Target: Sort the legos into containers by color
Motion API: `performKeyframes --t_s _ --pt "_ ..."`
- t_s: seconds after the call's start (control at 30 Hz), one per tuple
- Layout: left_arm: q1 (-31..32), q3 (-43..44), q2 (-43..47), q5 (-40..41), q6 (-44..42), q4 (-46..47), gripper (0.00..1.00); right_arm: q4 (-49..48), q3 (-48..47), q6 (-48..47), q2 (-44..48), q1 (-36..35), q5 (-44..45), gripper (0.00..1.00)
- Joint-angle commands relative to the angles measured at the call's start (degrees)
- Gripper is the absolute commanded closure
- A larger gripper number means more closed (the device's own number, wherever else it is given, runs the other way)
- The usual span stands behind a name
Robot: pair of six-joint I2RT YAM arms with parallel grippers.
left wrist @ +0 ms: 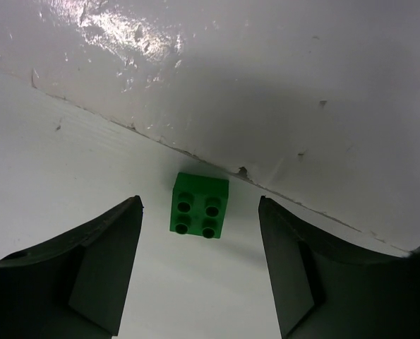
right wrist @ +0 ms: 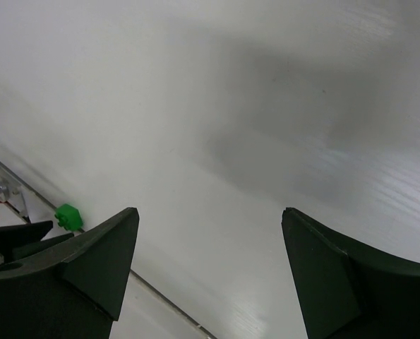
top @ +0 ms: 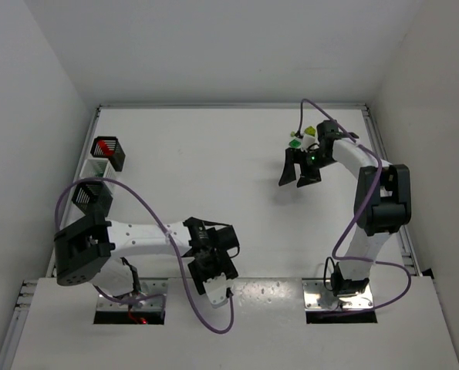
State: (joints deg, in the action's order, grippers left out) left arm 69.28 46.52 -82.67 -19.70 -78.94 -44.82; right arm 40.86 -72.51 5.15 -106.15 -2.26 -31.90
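A dark green lego (left wrist: 200, 205) lies studs-up on the table beside a seam, between the fingers of my left gripper (left wrist: 199, 203). That gripper is open, with a gap on each side of the brick. From above, the left gripper (top: 212, 279) sits near the table's front edge and hides this brick. The same green lego (right wrist: 68, 215) shows far off in the right wrist view. My right gripper (top: 292, 182) (right wrist: 210, 212) hangs open and empty over bare table. Behind it lie a green lego (top: 295, 142) and a yellow-green lego (top: 310, 131). Three containers stand at the left edge: a black one (top: 107, 152) holding red legos, a white one (top: 98, 169) and another black one (top: 90, 196).
White walls enclose the table on the left, back and right. A purple cable (top: 148, 212) loops over the left arm, and another (top: 345, 231) runs along the right arm. A raised lip (left wrist: 280, 194) runs just beyond the dark green brick.
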Motion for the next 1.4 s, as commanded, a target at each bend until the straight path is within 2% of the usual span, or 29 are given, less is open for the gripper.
performKeyframes --t_s 0.0,0.13,0.27,0.5,0.57,0.7,0.87,0.97,1.17,1.27,1.3,1.37 --pt "-2.47 -0.2 -1.78 0.72 -3.15 2.54 0.27 0.01 -2.28 -0.58 1.29 0.33 -1.5 0.17" --pt "-4.4 0.93 -4.6 0.72 -3.86 3.07 0.27 0.53 -2.28 -1.1 1.29 0.33 -2.03 0.17" --pt "-5.55 0.94 -5.3 0.72 -5.7 3.07 0.33 0.53 -2.28 -1.1 1.29 0.33 -2.03 0.17" --pt "-5.55 0.41 -5.83 0.19 -8.43 3.07 0.51 0.53 -3.33 -0.58 0.24 0.33 -2.03 0.17" --pt "-5.55 0.41 -5.83 -0.33 -8.43 3.07 0.51 0.53 -3.34 -0.58 -0.29 0.86 -2.03 0.17" --pt "-4.32 -0.12 -5.83 -0.86 -8.43 3.07 0.57 0.53 -3.34 -0.58 -0.29 0.86 -2.03 0.17" --pt "-3.09 -0.73 -5.3 -1.39 -5.89 3.07 0.78 0.53 -3.34 -0.58 -0.29 0.86 -0.71 0.17" --pt "-3.62 -0.21 -2.59 -2.61 -0.09 3.07 0.9 -0.17 -3.34 -0.58 0.32 0.86 1.57 0.17" --pt "-13.62 6.64 3.83 -6.4 19.05 3.07 0.95 -3.76 -7.37 -0.58 0.86 0.86 8.59 0.16" --pt "-21.97 14.98 5.95 -7.54 32.93 3.07 0.96 -4.83 -12.82 -0.05 -0.98 1.38 12.19 0.16" --pt "-27.82 20.13 6.73 -8.85 38.8 3.07 0.97 -6.31 -15.88 -0.05 -1.6 1.38 13.26 0.16" --pt "-33.91 24.65 8.04 -12.53 44.37 2.1 0.99 -6.32 -19.58 -0.05 -3.53 1.38 15.53 0.16"
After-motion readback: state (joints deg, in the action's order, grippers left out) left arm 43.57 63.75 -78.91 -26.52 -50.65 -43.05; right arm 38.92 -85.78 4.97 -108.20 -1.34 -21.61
